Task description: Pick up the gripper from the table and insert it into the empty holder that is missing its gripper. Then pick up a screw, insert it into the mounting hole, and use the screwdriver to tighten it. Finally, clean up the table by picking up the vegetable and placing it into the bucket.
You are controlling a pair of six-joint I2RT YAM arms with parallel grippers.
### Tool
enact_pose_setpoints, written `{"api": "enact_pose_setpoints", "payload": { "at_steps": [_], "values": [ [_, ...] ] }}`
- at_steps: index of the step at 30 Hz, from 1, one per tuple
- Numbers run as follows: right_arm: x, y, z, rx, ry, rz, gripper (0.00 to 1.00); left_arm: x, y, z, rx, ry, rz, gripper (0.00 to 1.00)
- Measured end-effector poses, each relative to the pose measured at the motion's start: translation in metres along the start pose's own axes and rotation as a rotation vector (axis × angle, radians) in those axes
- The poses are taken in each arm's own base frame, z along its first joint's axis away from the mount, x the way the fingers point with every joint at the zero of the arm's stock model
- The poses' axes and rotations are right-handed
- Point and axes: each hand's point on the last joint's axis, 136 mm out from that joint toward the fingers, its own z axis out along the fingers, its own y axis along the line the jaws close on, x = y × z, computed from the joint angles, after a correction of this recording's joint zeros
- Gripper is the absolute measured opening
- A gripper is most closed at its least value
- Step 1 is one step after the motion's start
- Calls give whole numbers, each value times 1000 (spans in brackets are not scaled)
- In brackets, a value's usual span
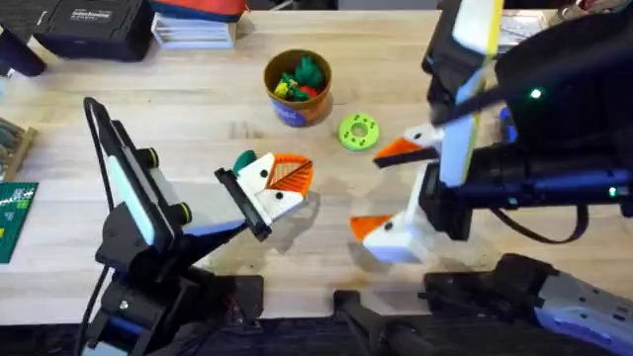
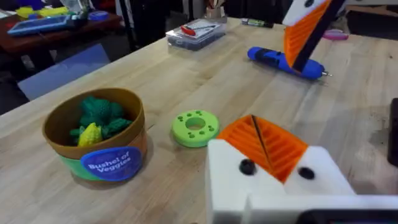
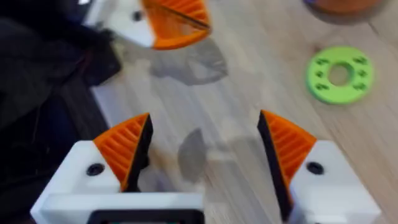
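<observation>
The orange-yellow bucket [image 1: 297, 89] [image 2: 96, 143] stands at the far middle of the table, with green and yellow toy pieces inside. A small dark-green vegetable [image 1: 244, 160] lies just beside my left gripper [image 1: 300, 176] [image 2: 256, 127]. That gripper's orange pads are pressed together with nothing between them. My right gripper [image 1: 391, 190] [image 3: 205, 124] hovers over bare wood to the right, open and empty. The blue screwdriver [image 2: 286, 61] [image 1: 506, 124] lies behind the right arm, mostly hidden from above. The loose gripper, the holder and the screw are out of view.
A flat light-green disc [image 1: 358, 131] [image 2: 194, 127] [image 3: 339, 73] lies right of the bucket. A black case [image 1: 89, 25] and books [image 1: 198, 25] sit at the far left. A green board [image 1: 15, 218] lies at the left edge, and a clear box [image 2: 196, 32] sits farther back.
</observation>
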Motion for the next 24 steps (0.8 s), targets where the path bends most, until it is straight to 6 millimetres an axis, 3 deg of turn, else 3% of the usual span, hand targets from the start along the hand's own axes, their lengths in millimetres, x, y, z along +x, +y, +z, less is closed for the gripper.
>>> {"api": "enact_pose_setpoints", "payload": {
  "at_steps": [4, 10, 17, 24],
  "values": [
    [4, -34, -5, 156, 2, 145, 994, 0, 0, 0, 0, 0, 0, 9],
    [34, -112, -35, 482, 15, 484, 994, 0, 0, 0, 0, 0, -22, 9],
    [95, -203, -84, 793, 61, 809, 994, 0, 0, 0, 0, 0, -28, 9],
    [165, -263, -113, 917, 181, 971, 994, 0, 0, 0, 0, 0, -43, 9]
  ]
}}
